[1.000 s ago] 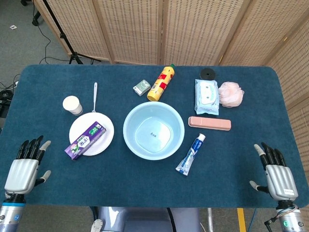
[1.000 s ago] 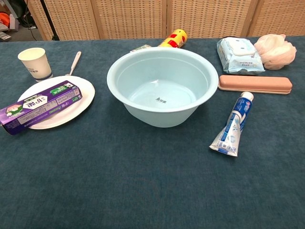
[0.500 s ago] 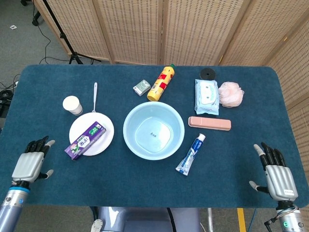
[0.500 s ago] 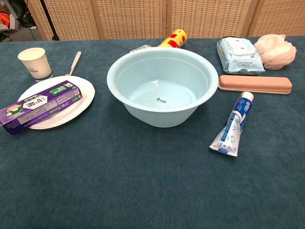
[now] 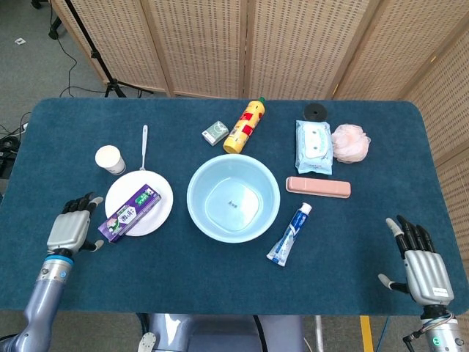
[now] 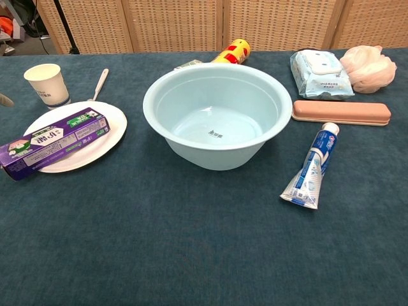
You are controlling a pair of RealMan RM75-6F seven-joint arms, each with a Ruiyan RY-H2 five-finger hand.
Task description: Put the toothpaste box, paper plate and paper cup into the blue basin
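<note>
Left hand [image 5: 71,226] has moved up close beside the toothpaste box [image 5: 130,213]
Both hands empty, fingers spread; right hand [image 5: 421,264] hovers at the table's near edge

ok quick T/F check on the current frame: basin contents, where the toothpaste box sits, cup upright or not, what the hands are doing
1. The blue basin holds nothing. True.
2. The toothpaste box lies directly on the table cloth, clear of the paper plate. False: it lies across the plate, one end overhanging the rim towards the left hand.
3. The paper cup is tipped on its side. False: it stands upright behind the plate.
4. The left hand grips the toothpaste box. False: it is beside the box's end, holding nothing.
5. The right hand is open at the near right table edge, far from the task items. True.
</note>
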